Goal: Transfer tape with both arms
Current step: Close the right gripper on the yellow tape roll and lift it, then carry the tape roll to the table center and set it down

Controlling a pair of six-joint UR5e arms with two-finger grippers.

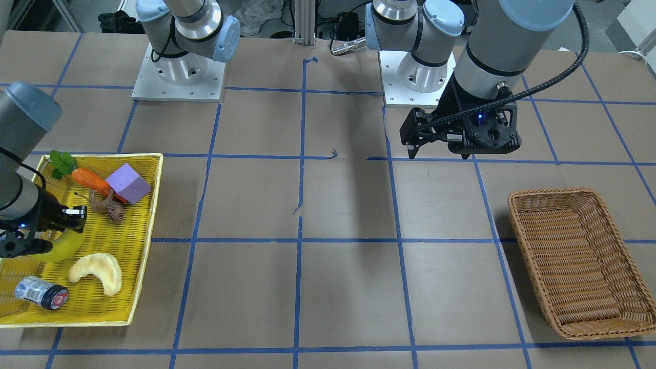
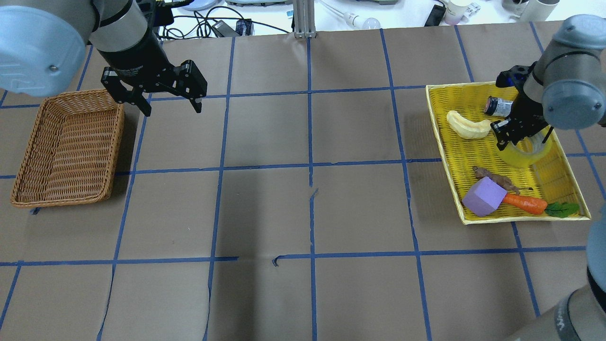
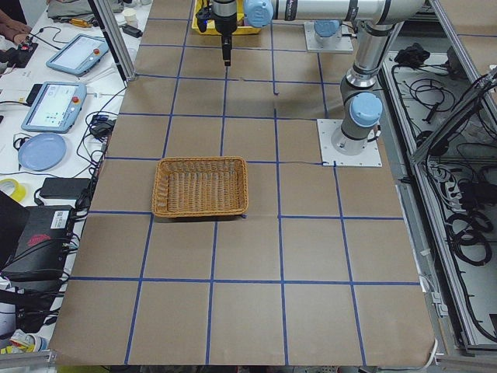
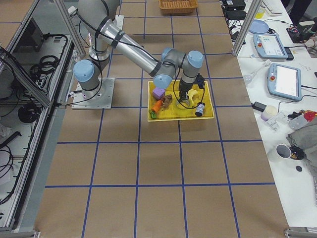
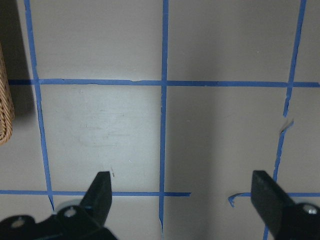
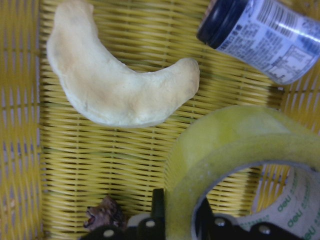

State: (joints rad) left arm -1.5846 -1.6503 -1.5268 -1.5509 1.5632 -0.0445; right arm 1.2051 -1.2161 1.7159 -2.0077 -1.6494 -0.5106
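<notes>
The tape (image 6: 235,150), a yellowish translucent roll, lies in the yellow tray (image 2: 440,156) at the table's right end. It also shows in the overhead view (image 2: 525,154) and the front view (image 1: 64,246). My right gripper (image 6: 179,212) is shut on the roll's wall, one finger outside and one inside the ring. The right gripper also shows in the overhead view (image 2: 518,141). My left gripper (image 2: 172,110) is open and empty above the table, beside the wicker basket (image 2: 118,142). The left wrist view shows the left gripper (image 5: 182,182) over bare paper.
In the tray, a pale crescent toy (image 2: 466,125) and a dark-lidded jar (image 2: 497,105) lie next to the tape. A purple cube (image 2: 483,196), a carrot (image 2: 523,202) and a brown figure (image 2: 494,179) lie at its near end. The wicker basket holds nothing.
</notes>
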